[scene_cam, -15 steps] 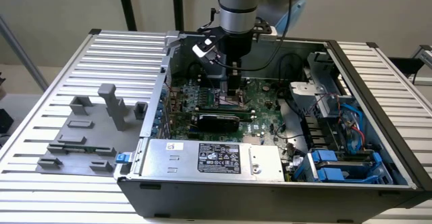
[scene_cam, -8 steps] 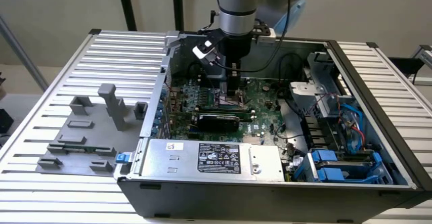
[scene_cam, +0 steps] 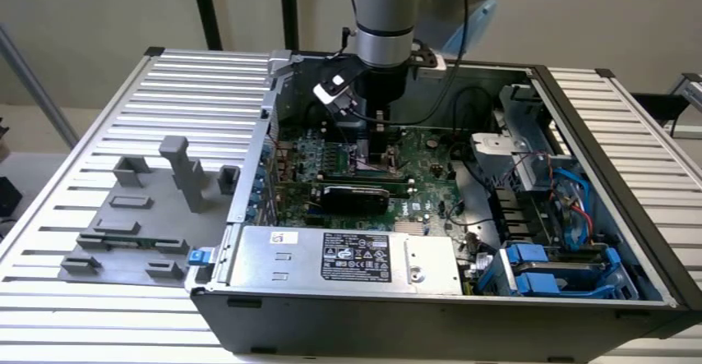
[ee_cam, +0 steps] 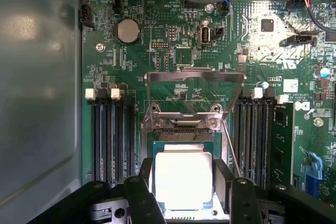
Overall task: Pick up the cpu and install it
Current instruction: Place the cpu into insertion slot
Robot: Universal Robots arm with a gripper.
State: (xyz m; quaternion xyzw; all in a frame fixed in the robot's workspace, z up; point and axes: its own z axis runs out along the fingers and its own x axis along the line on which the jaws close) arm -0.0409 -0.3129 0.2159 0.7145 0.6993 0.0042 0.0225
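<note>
The cpu (ee_cam: 184, 179), a small square chip with a bright silver-white top, sits between my two black fingers (ee_cam: 145, 174). They press against its opposite edges directly over the motherboard socket (ee_cam: 181, 135). My gripper (ee_cam: 184, 171) is shut on the chip. The socket's metal load plate (ee_cam: 194, 77) stands flipped open beyond it. In the exterior view my gripper (scene_cam: 373, 146) reaches straight down into the open computer case (scene_cam: 614, 134), low over the green motherboard (scene_cam: 428, 150).
Memory slots (ee_cam: 110, 135) flank the socket on both sides, with a thin lever wire (ee_cam: 231, 150) beside it. A silver labelled power supply (scene_cam: 351, 257) fills the case's near side and a black card (scene_cam: 351, 195) lies nearby. Grey fixture blocks (scene_cam: 143, 216) stand on the table.
</note>
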